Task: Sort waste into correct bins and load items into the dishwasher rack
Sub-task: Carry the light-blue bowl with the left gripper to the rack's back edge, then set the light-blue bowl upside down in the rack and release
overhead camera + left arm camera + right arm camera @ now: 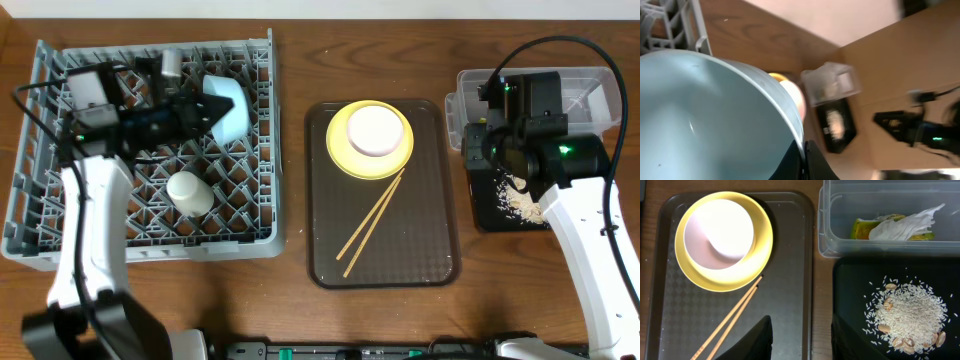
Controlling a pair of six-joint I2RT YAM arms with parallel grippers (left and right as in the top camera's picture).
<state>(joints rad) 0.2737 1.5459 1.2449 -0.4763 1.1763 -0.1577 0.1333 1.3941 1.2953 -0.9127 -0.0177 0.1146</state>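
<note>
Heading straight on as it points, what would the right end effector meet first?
The right end effector would probably meet the table strip between the brown serving tray and the black tray, though depth is unclear.

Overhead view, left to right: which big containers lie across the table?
Large square grey plastic dishwasher rack → brown rectangular serving tray → clear rectangular plastic tub.

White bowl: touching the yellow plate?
Touching. Right wrist view shows the white bowl sitting in the yellow plate, yellow rim showing all round it.
</note>
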